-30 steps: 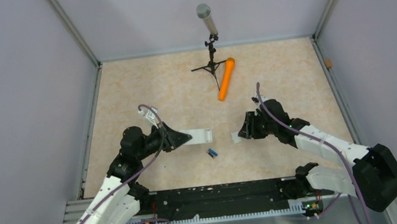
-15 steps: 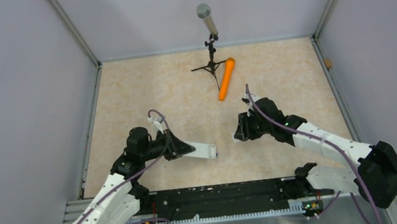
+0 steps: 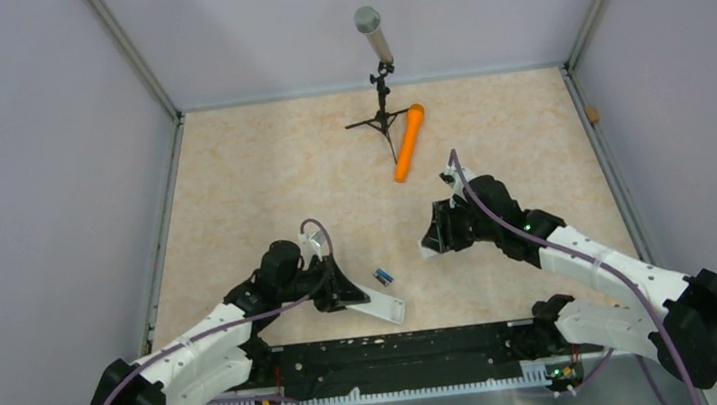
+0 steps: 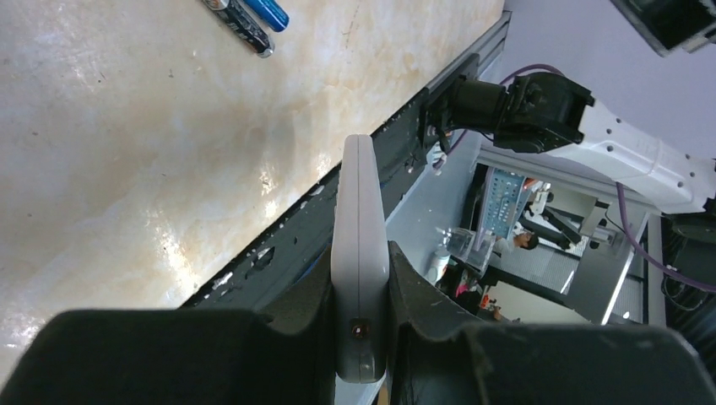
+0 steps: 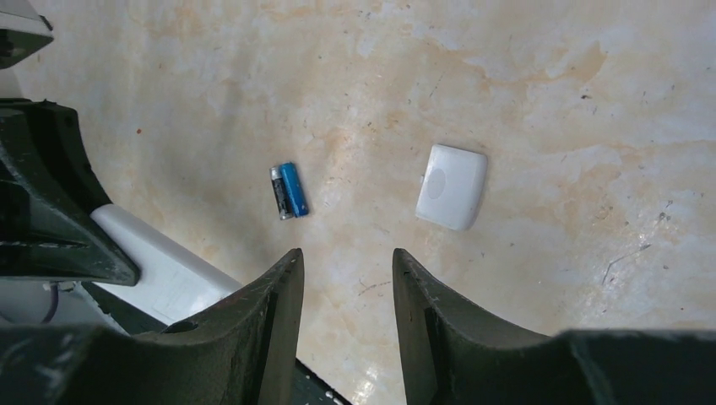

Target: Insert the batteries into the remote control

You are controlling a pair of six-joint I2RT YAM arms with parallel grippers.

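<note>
My left gripper (image 3: 352,295) is shut on the white remote control (image 3: 387,307) and holds it edge-on, angled toward the table's near edge. The left wrist view shows the remote's thin side (image 4: 359,228) clamped between the pads. The two batteries (image 3: 384,277), one with a blue band, lie side by side on the table just beyond the remote; they also show in the right wrist view (image 5: 288,191) and the left wrist view (image 4: 249,17). My right gripper (image 3: 436,237) is open and empty (image 5: 346,257), above the table right of the batteries. A small white cover piece (image 5: 452,186) lies below it.
A grey microphone (image 3: 372,32) on a black tripod (image 3: 383,119) stands at the back. A long orange cylinder (image 3: 409,143) lies next to it. A black rail (image 3: 400,349) runs along the near edge. Grey walls enclose the table.
My left arm has swung the remote down and right toward the near edge, uncovering the batteries. My right gripper has shifted only slightly.
</note>
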